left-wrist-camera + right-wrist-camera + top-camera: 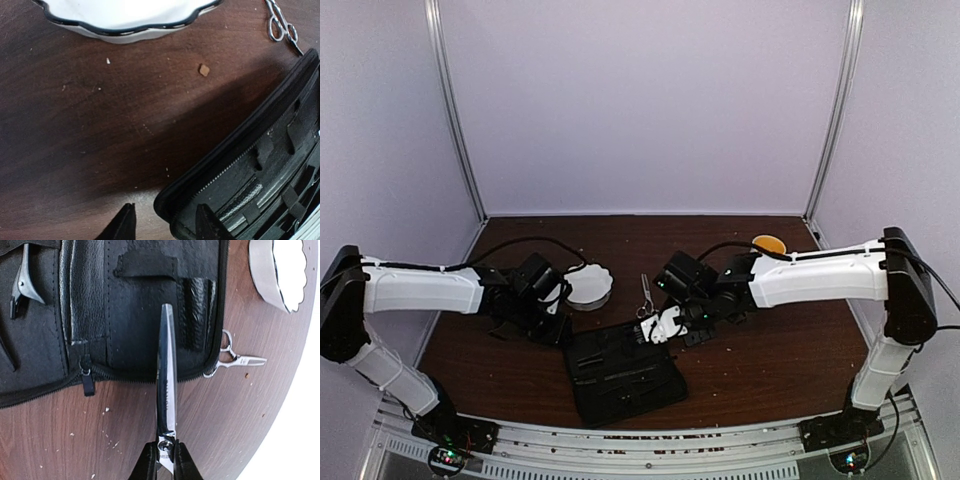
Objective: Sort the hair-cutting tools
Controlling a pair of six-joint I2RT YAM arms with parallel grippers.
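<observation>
Right pincer (165, 457) clamped on scissors (166, 365) at pivot, blades reaching over case (130, 305); left pincer (166, 222) apart astride case rim.

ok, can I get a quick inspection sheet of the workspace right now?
surface: dark wood table, scattered crumbs.
job's things: held scissors in the right gripper, tips over the open black case; second scissors flat on the table beside the case's edge; one hair clip inside the case.
clutter: white scalloped bowl; orange object far right, unidentifiable.
grippers: left gripper open at the case's corner; right gripper shut on the held scissors.
cables: black cables along both arms, clear of the tools.
surroundings: pale enclosure walls, metal posts.
</observation>
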